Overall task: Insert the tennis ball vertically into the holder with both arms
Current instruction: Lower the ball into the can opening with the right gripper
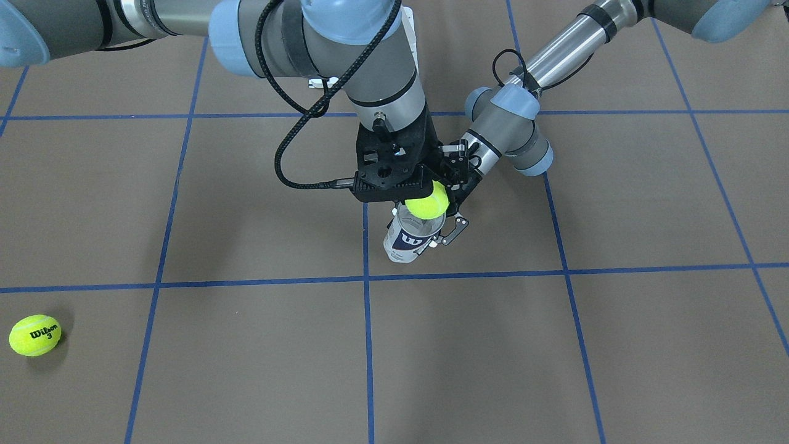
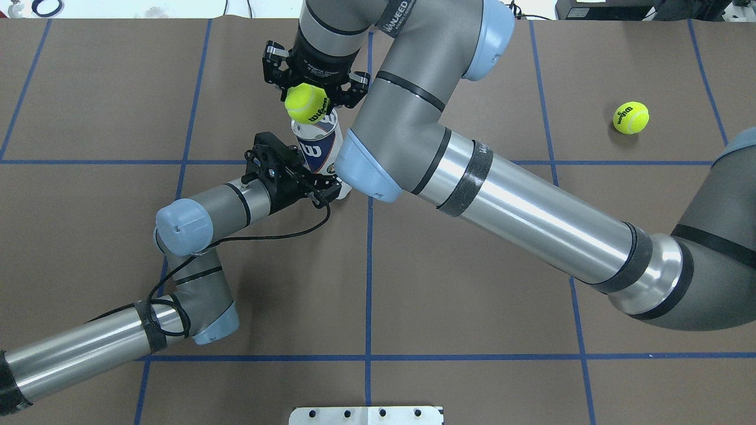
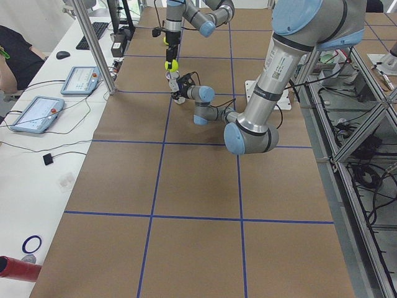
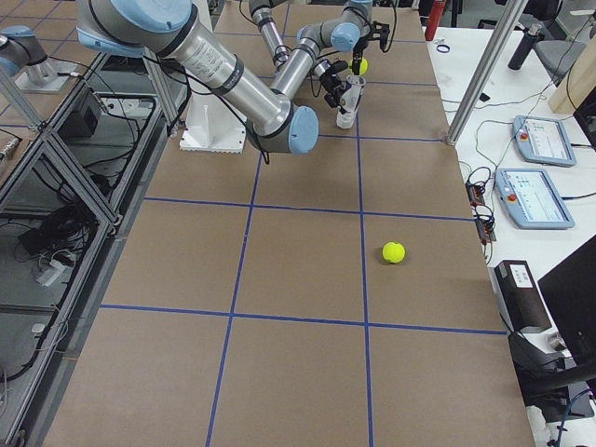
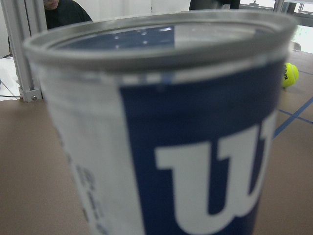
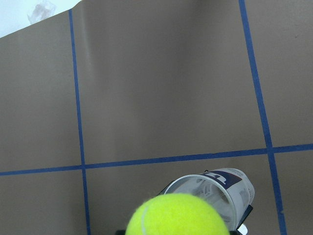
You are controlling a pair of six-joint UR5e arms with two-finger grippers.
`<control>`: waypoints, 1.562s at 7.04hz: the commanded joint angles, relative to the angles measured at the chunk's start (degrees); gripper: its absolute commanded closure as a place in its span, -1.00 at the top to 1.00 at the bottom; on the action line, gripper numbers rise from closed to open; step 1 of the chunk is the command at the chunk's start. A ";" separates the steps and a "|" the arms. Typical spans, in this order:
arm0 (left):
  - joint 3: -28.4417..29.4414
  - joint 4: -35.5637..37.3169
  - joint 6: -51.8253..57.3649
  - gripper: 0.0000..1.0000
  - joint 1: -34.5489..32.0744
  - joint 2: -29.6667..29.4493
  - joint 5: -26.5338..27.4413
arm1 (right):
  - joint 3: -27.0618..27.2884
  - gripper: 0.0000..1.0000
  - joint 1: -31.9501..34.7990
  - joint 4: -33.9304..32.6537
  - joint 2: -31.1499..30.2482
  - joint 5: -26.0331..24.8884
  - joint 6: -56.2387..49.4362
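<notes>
The holder (image 2: pixel 318 146), a clear can with a navy-and-white label, stands upright on the table, open mouth up. My left gripper (image 2: pixel 323 184) is shut on its lower part from the side. It fills the left wrist view as holder (image 5: pixel 161 122). My right gripper (image 2: pixel 308 90) points down and is shut on a yellow tennis ball (image 2: pixel 306 103). The ball (image 1: pixel 426 200) hangs right at the holder's (image 1: pixel 410 237) mouth; I cannot tell whether it touches the rim. In the right wrist view the ball (image 6: pixel 178 215) overlaps the holder's rim (image 6: pixel 220 188).
A second tennis ball (image 2: pixel 631 117) lies loose on the brown table, far on my right, also seen as ball (image 1: pixel 35 335). A white base plate (image 2: pixel 366 415) sits at the near edge. Operator tablets (image 4: pixel 535 196) and a person (image 3: pixel 12 56) are beyond the far edge.
</notes>
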 commanded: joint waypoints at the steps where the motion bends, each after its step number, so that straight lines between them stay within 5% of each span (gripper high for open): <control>1: 0.04 0.00 0.00 0.50 0.00 0.00 0.00 | -1.67 -1.00 -0.27 0.14 0.04 -0.56 -0.31; 2: 0.04 0.00 0.00 0.50 0.00 0.00 0.00 | -1.68 -1.00 -0.36 0.05 0.04 -0.56 0.04; 3: 0.04 0.00 0.09 0.50 -0.09 0.00 0.00 | -1.68 -0.15 -0.36 0.05 0.12 -0.56 0.48; 4: 0.12 0.00 0.09 0.50 0.00 0.00 0.00 | -1.68 0.96 -0.36 0.05 0.12 -0.56 0.48; 6: 0.12 0.00 0.00 0.50 0.00 0.00 0.00 | -1.59 0.98 -0.36 0.14 0.21 -0.56 0.57; 9: 0.04 0.00 0.09 0.50 0.00 0.00 0.00 | -0.89 0.97 -0.09 0.49 1.08 -0.56 0.92; 10: 0.04 0.00 0.09 0.50 -0.09 0.00 0.00 | -0.89 0.17 0.17 0.66 1.96 -0.56 2.57; 11: 0.04 0.00 0.09 0.50 -0.09 0.00 0.00 | -0.97 -0.99 0.34 1.10 2.06 -0.64 1.81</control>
